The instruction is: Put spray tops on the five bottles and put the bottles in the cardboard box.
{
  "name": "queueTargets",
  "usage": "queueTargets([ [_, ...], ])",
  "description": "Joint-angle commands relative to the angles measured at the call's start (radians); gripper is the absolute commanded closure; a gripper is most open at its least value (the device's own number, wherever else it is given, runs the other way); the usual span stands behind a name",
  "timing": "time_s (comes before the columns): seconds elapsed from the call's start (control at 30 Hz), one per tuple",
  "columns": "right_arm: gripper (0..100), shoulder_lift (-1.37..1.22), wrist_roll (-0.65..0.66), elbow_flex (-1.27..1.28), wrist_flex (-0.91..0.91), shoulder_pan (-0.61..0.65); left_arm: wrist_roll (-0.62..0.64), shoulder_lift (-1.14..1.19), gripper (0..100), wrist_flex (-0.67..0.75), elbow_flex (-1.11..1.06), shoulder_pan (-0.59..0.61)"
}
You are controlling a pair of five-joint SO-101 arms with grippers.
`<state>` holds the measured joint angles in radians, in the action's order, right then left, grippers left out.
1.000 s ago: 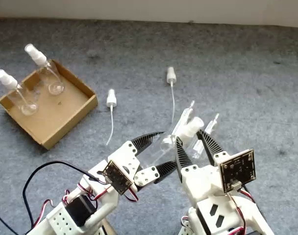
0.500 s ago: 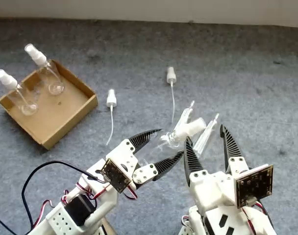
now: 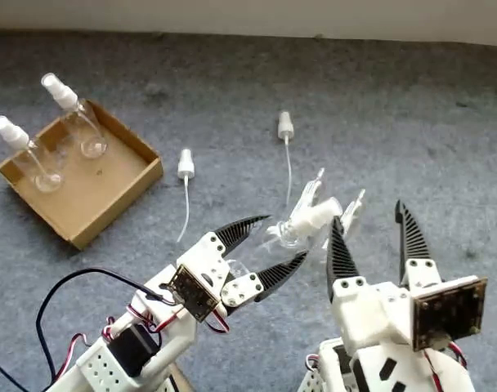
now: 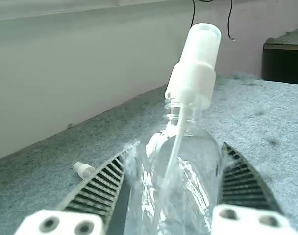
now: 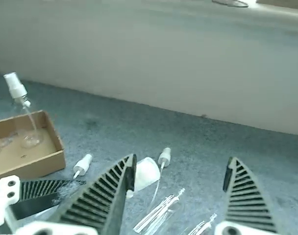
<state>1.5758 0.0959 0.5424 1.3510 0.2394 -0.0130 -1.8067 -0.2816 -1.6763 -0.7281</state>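
left wrist view: clear white-capped bottle (image 4: pixel 182 182)

We see a clear bottle (image 4: pixel 181 181), its white spray top (image 4: pixel 195 68) on, clamped tilted in our left hand (image 3: pixel 283 239); two loose spray tops (image 3: pixel 185 163) lie beyond it.

No legible text or labels anywhere

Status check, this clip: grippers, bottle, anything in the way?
Left gripper shut on capped bottle. Right gripper open beside it. Two bottles in cardboard box; two spray tops loose.
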Motion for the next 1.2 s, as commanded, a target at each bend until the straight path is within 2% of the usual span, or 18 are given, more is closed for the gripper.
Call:
queueTargets([
  [0.0, 74.5, -0.056, 0.011, -0.087, -0.004, -0.094, -0.003, -0.010, 85, 0.000, -0.018, -0.013],
  [0.17, 75.3, -0.064, 0.009, -0.061, -0.004, -0.171, -0.002, -0.010, 85, 0.005, -0.016, 0.064],
  [0.37, 88.1, -0.059, 0.009, 0.090, -0.097, -0.176, -0.002, -0.010, 85, 0.025, 0.036, 0.179],
  [0.5, 89.2, -0.059, 0.009, 0.216, -0.171, -0.173, -0.002, -0.010, 85, 0.026, 0.044, 0.228],
  [0.7, 89.6, -0.059, 0.009, 0.483, -0.343, -0.170, 0.000, -0.010, 85, 0.086, 0.051, 0.231],
  [0.83, 89.7, -0.059, 0.009, 0.634, -0.435, -0.081, -0.002, -0.010, 85, 0.091, 0.051, 0.231],
  [0.93, 91.4, -0.059, 0.008, 0.665, -0.538, -0.021, -0.002, -0.010, 85, 0.089, 0.050, 0.231],
  [1.07, 98.0, -0.059, 0.009, 0.667, -0.714, -0.018, -0.002, -0.010, 85, 0.091, 0.030, 0.216],
  [1.17, 98.5, -0.064, 0.009, 0.665, -0.771, -0.018, -0.002, -0.010, 85, 0.089, 0.008, 0.180],
])
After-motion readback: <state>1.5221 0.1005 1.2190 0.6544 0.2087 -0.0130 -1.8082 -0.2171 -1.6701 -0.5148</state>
